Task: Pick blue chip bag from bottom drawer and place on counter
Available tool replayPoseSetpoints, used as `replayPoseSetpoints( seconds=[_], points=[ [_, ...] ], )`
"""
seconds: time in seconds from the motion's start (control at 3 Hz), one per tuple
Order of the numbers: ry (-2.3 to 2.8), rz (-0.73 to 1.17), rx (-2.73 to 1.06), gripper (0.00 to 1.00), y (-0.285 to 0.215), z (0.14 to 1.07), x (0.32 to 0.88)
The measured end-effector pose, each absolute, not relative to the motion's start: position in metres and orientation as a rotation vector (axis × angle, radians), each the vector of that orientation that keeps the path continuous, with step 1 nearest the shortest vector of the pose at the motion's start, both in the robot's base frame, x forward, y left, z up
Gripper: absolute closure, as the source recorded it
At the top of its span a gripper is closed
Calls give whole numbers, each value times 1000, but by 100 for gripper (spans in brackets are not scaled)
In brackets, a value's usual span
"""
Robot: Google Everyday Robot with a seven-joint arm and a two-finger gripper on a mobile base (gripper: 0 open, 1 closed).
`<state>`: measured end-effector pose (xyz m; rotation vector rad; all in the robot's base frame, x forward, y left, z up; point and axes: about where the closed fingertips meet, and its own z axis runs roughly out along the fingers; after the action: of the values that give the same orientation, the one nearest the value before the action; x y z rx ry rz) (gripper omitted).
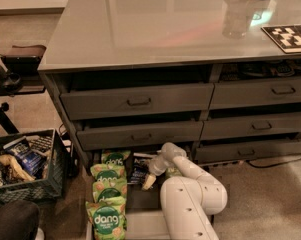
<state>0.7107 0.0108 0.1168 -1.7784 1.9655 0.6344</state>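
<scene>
A glossy white robot arm (192,201) of rounded, bulbous segments is seen at lower centre, tipped by a pale cream gripper (149,179) just left of it

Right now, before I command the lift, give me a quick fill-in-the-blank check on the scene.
The gripper is down in the ___ drawer, beside the blue bag.
The green bags on the bag's picture-left read ___.
The crate stands on the ___.
Missing: bottom; dang; floor.
</scene>
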Motion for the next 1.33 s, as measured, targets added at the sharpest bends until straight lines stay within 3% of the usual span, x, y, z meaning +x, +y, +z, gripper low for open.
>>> replayPoseSetpoints(
  seconds=[1.0,1.33],
  points=[
    [1877,678,-1819,88,3,141,695],
    [1760,669,-1867,100,-2,182,685]
  ],
)
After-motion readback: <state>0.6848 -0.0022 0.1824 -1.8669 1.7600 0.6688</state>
